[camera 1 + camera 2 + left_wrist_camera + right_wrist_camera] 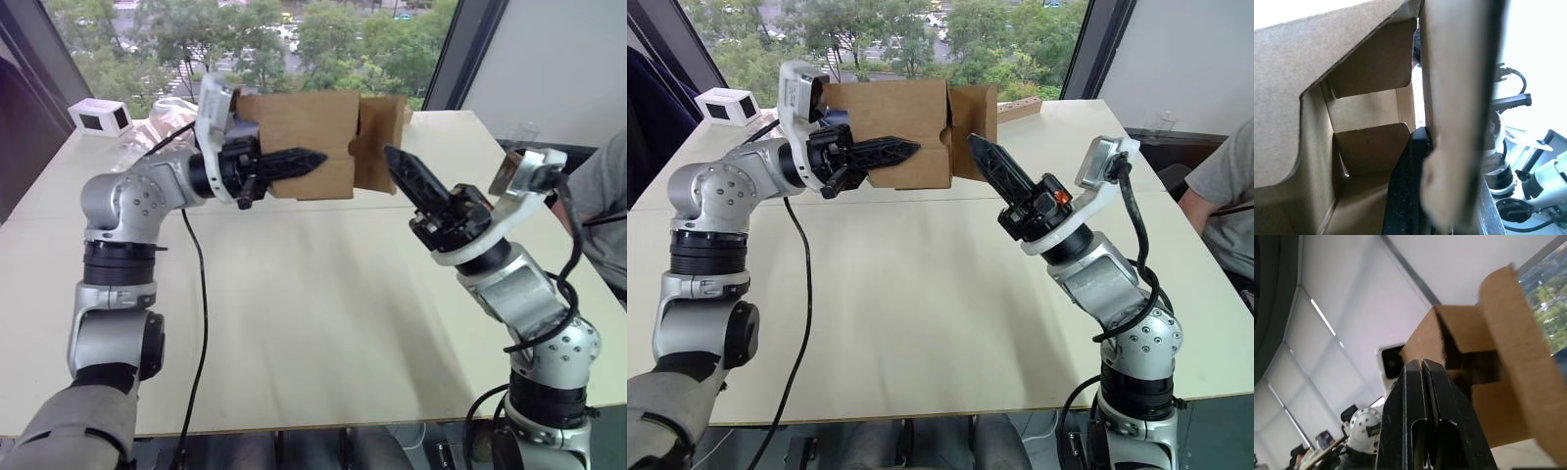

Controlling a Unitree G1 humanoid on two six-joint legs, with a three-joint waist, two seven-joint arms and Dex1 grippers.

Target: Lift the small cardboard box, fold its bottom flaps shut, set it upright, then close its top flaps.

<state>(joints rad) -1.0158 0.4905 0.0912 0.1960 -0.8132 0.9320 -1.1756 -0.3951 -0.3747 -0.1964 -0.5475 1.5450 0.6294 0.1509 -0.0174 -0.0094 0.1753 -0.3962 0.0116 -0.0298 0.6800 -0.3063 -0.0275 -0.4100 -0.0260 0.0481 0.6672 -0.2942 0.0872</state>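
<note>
Small plain brown cardboard box (299, 145) hangs above the desk (313, 294) at upper centre, pinched by the left gripper (315, 158), so the right gripper (392, 157), fingers together and empty, can nudge its bottom flaps (380, 142).

The small cardboard box (304, 137) is plain brown cardboard, matt and without print, with a slightly fibrous look; at the cut edges of its flaps the rough paper layers show. The wall of the box clamped between the jaws of the left gripper (294, 162) has the same dull brown surface inside and outside. Both grippers have black plastic fingers with a fine grainy, half-matt finish; the right gripper (985, 155), its jaws pressed together just beside an open flap, shows smooth moulded edges. The arms look like brushed silver metal with a soft shine. The table (323, 313) is pale, smooth and matt, like laminate.
</note>
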